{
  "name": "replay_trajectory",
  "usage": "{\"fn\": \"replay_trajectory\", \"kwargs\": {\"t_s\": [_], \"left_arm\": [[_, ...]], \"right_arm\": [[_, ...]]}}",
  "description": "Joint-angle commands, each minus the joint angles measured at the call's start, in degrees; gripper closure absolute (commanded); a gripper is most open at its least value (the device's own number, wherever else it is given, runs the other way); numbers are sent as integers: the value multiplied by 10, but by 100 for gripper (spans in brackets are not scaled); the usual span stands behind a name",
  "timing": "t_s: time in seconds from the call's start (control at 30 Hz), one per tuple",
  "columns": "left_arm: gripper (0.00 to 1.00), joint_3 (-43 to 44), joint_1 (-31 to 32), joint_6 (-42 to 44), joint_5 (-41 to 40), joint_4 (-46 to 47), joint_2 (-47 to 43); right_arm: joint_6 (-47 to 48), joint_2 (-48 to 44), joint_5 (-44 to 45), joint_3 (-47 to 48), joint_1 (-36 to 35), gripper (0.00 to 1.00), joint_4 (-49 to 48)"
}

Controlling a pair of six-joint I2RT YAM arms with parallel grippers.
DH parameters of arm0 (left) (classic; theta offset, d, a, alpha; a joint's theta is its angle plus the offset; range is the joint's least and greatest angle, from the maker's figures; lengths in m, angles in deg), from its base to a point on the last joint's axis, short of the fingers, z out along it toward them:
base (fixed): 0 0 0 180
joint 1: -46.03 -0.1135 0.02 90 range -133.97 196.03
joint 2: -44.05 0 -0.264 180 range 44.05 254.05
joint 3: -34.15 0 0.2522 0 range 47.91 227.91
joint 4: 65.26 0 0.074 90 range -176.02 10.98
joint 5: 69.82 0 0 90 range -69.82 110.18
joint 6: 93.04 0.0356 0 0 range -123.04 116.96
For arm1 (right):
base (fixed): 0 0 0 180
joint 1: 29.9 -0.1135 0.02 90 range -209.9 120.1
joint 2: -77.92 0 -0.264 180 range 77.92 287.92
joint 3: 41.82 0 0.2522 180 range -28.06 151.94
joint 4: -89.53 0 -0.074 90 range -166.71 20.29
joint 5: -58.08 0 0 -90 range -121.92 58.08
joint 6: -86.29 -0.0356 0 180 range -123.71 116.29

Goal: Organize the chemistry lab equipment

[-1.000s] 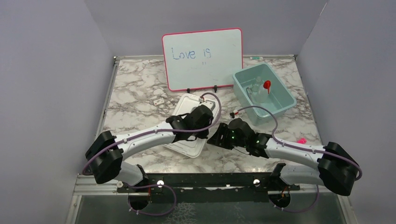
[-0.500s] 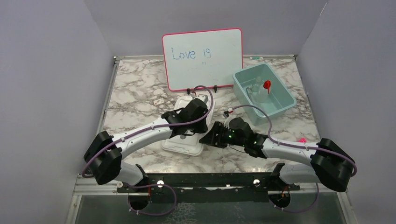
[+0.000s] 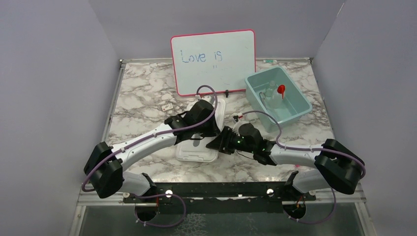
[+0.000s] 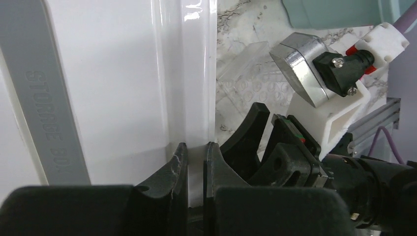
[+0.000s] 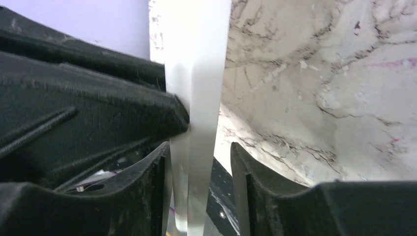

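White plastic fills much of the left wrist view and shows as a narrow strip in the right one: it is a storage-box lid (image 3: 194, 152) held up above the marble table (image 3: 142, 93), near the middle and just in front of the pink-framed whiteboard (image 3: 216, 66), which stands upright and reads "Love is" in blue. The lid's grey band carries the embossed words "STORAGE BOX".

The left gripper (image 4: 195, 146) is clamped on the lid's raised right-hand rim, its two black fingers pressed to either side of the thin white edge with no gap showing. The right gripper (image 5: 199, 147) has its jaws set apart around the same rim, close beside the left one. One finger (image 5: 160, 187) sits against the plastic, while the other finger (image 5: 243, 182) stands clear of it, so this gripper grasps nothing. In the overhead view the two wrists meet at the lid's right side, almost touching.

The lab equipment that shows is in the teal bin (image 3: 294, 105), which stands to the right of the whiteboard, well apart from both grippers. A small red funnel (image 3: 281, 89) stands out inside it, with a clear little beaker (image 3: 270, 93) just beside it. Whether other small pieces lie in the bin I cannot tell.
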State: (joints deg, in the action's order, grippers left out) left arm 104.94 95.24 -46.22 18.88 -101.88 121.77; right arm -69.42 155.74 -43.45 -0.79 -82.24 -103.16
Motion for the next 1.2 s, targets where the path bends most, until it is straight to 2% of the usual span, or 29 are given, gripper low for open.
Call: {"fn": "replay_trajectory", "kwargs": {"t_s": [0.0,0.07,0.1,0.2,0.27,0.33,0.43,0.5,0.67,0.77,0.87,1.03,1.17], "left_arm": [[97,12,-9,-27,33,39,-29],[95,14,-13,-28,44,44,-31],[94,17,-15,-26,49,45,-33],[81,26,-22,-15,51,37,-41],[65,31,-30,-2,51,31,-52],[43,38,-44,16,52,22,-64],[24,58,-64,49,63,8,-87],[17,73,-79,69,69,1,-105],[11,135,-130,113,57,-44,-129],[11,163,-171,128,79,-72,-123],[11,185,-215,101,110,-84,-104],[11,193,-250,77,162,-58,-71],[11,183,-274,69,266,8,-50]], "right_arm": [[-9,13,8,15,-1,55,-69],[-8,18,4,18,-1,66,-78],[-5,18,2,19,-1,74,-85],[9,3,1,17,1,90,-88],[23,-17,-6,14,7,93,-84],[37,-45,-15,11,18,96,-73],[58,-87,-44,13,46,97,-45],[73,-108,-68,25,71,98,-16],[107,-129,-151,77,153,99,50],[128,-121,-236,124,219,99,73],[140,-107,-344,173,293,100,83],[125,-79,-489,245,393,99,105],[111,-81,-532,269,423,99,106]]}}
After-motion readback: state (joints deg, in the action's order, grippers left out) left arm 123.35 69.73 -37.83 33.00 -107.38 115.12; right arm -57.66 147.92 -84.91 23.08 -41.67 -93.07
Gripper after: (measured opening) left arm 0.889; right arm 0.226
